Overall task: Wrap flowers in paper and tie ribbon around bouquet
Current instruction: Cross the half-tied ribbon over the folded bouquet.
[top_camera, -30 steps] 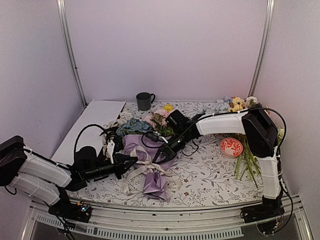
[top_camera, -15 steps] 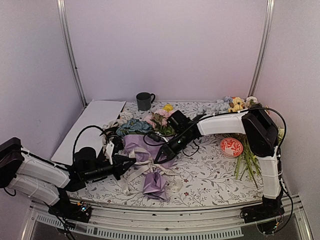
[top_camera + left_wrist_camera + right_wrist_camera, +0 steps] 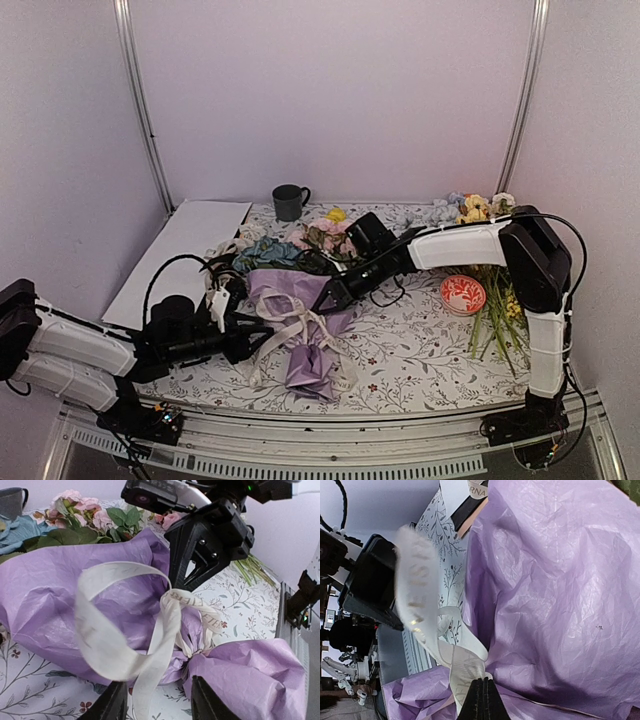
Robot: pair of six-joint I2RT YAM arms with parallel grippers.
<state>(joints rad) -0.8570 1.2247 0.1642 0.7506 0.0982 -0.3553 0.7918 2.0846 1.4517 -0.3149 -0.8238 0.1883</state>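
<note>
Tying stage now: the wrapping looks done and the ribbon work is in hand; by the left edge of the table [image 3: 420, 375] the flat white sheet [image 3: 190, 235] lies out of the play; the left gripper [image 3: 159, 706] sits low at the bouquet's left side, fingers spread and gripping nothing, with a tail of the ribbon [image 3: 102, 645] hanging loose through the gap; the bouquet [image 3: 300, 335] lies left of centre near the front edge, blooms toward the back edge, narrow end toward the front; the paper [image 3: 45, 590] is soft lilac, crinkled, gathered tight at the waist and flaring again below it; the ribbon is flat cream fabric with faint lettering, standing in one big open loop and crossing at the waist, a crossing rather than a finished bow by my reading; the flowers [image 3: 80, 507] show pink heads and green leaves at the wide end, a blue head beside them; the right gripper [image 3: 482, 701] is clenched on the ribbon right at that crossing, just above the paper; next, I'd say, the left one must close on the loose tail and draw it out while the right holds firm, gently, since the slack loop could slip or drag the light paper; toward the right edge a red bowl [image 3: 463, 294] and loose stems [image 3: 495, 335] sit side by side.
</note>
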